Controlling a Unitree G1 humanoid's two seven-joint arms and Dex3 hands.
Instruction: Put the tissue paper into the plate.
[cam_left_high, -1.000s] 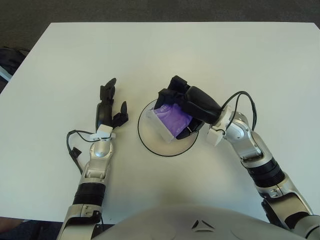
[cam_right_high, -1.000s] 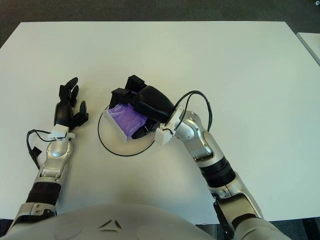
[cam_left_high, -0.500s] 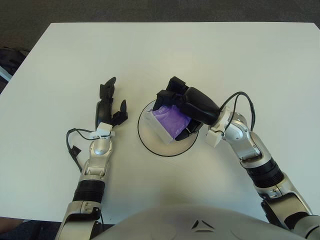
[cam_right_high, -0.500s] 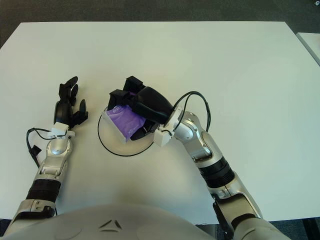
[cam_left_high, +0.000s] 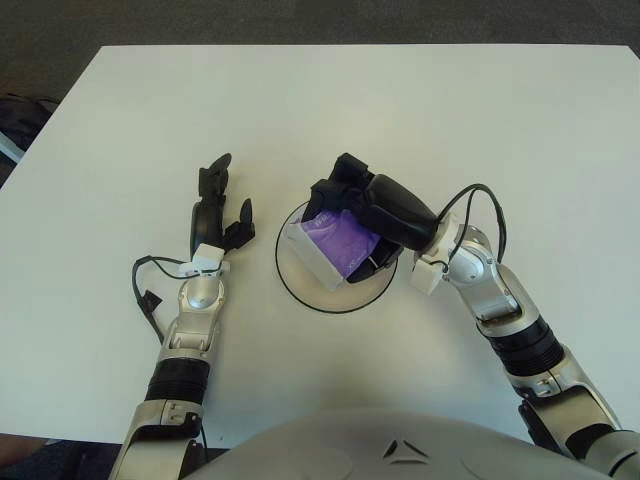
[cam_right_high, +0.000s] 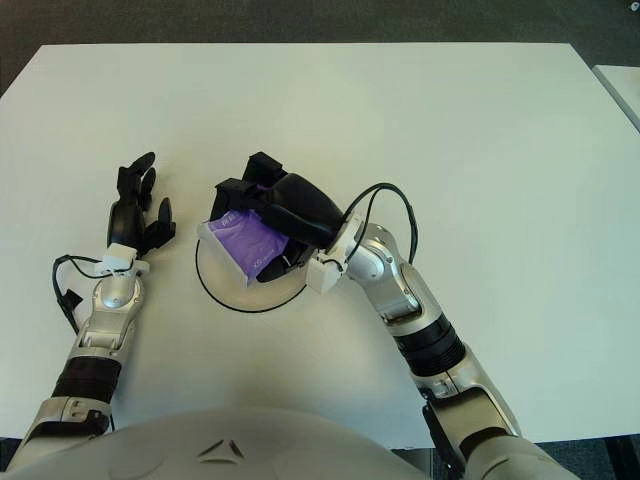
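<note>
The right hand (cam_left_high: 365, 205) is clamping its fingers on the purple tissue pack (cam_left_high: 335, 243), holding it over the plate (cam_left_high: 300, 287) on the white table (cam_left_high: 400, 110). The left hand (cam_left_high: 217, 208) is showing left of the plate, fingers spread

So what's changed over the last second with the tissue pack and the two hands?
The right hand, shut on the purple tissue pack, has carried it slightly toward the robot's left over the plate; no release yet. The left hand stays open to the left of the plate, having crept slightly away from the robot. The plate has not moved on the table.
</note>
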